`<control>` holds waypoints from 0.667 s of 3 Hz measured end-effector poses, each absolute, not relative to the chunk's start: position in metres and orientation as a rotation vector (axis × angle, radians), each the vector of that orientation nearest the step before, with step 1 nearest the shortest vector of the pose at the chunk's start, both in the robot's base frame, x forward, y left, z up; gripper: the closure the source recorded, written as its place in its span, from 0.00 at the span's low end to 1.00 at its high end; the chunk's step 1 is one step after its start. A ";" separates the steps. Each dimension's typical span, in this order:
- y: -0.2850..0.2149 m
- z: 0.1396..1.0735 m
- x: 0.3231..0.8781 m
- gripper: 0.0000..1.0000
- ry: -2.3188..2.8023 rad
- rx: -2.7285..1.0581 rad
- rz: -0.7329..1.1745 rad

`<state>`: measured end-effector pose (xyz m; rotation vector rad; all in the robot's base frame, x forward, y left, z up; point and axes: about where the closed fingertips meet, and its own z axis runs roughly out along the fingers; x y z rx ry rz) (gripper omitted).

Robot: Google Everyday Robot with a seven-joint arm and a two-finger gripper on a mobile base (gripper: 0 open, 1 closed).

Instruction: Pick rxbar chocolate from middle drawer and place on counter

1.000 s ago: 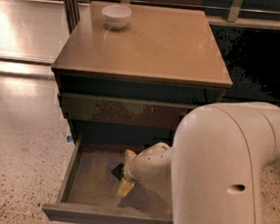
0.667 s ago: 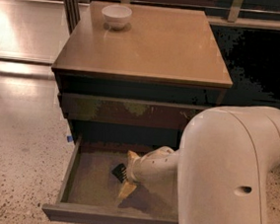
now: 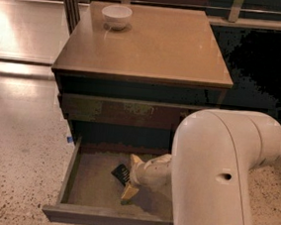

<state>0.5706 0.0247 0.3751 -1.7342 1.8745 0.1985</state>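
- One rxbar chocolate (image 3: 120, 173) is seen lying flat on the bottom of the one open middle drawer (image 3: 91, 184).
- One gripper (image 3: 131, 177) is held inside the drawer, two fingers spread, the bar between their tips (contact unclear).
- One white bowl (image 3: 116, 16) is seen on the counter (image 3: 152, 46).
- Versus a second ago: bar unmoved, gripper barely shifted.
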 end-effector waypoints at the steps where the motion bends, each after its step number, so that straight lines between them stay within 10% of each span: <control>1: 0.025 0.374 0.570 0.00 1.893 -1.733 0.208; 2: 0.027 0.365 0.567 0.00 1.924 -1.734 0.258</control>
